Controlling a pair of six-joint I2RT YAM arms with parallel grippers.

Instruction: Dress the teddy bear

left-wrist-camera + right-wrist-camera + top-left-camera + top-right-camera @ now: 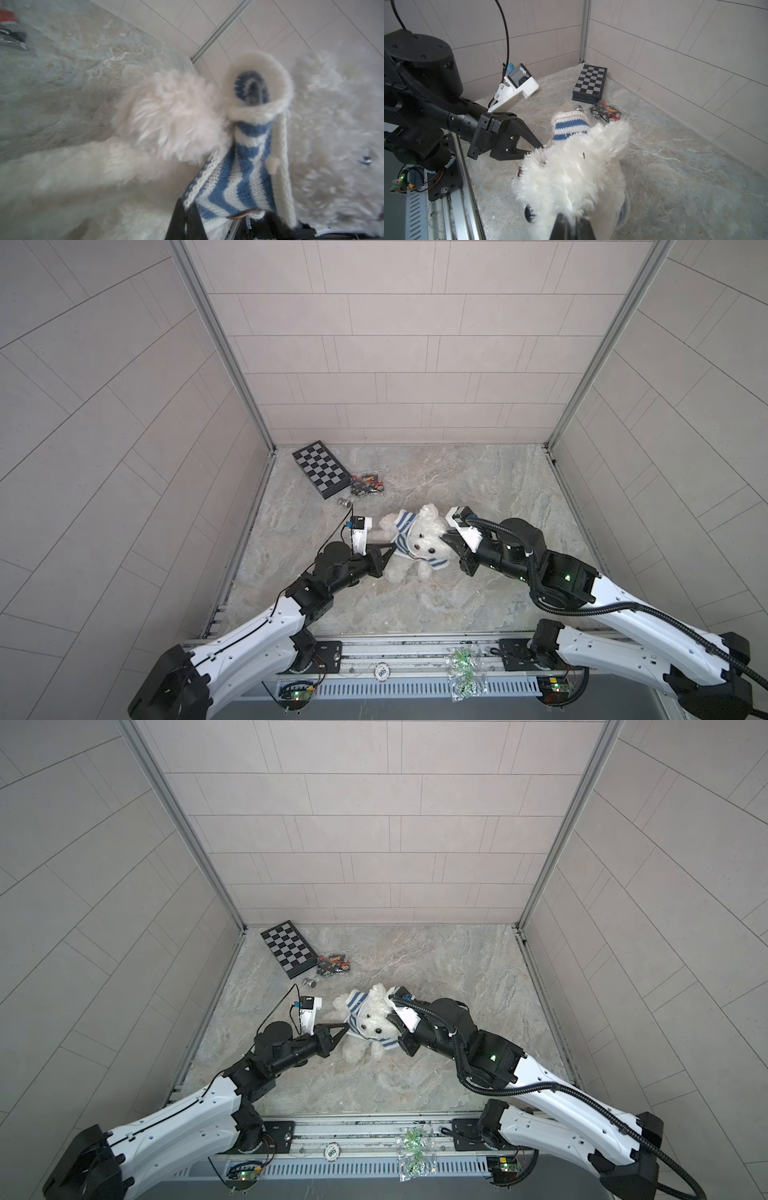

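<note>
Two arms met over the marbled table [478, 489], and between them lay the teddy bear [424, 540], face up near the middle of the surface and well apart from the chess board [320, 469] in the far left corner. Both top views showed its dark eyes and nose turned toward the camera [376, 1026], with stubby limbs splayed toward the near edge. I judged that its long axis ran roughly left to right, along the line joining the grippers, though the fur blurred this. Bunched round its head was the striped shirt [400, 540], with bands showing on either side of the face and one sleeve [569, 124] standing up, seemingly empty, beside a bare paw [170, 116]. On the bear's leg side, the left gripper [392, 546] was clenched on the knit edge, the fabric pinched at its tips in the left wrist view [209, 216]. Opposite it, the right gripper [446, 538] was clamped into the fur of the head [572, 226]. Each arm sat equally near, so the pull on the shirt would likely run away from the right gripper's anchoring hold
</note>
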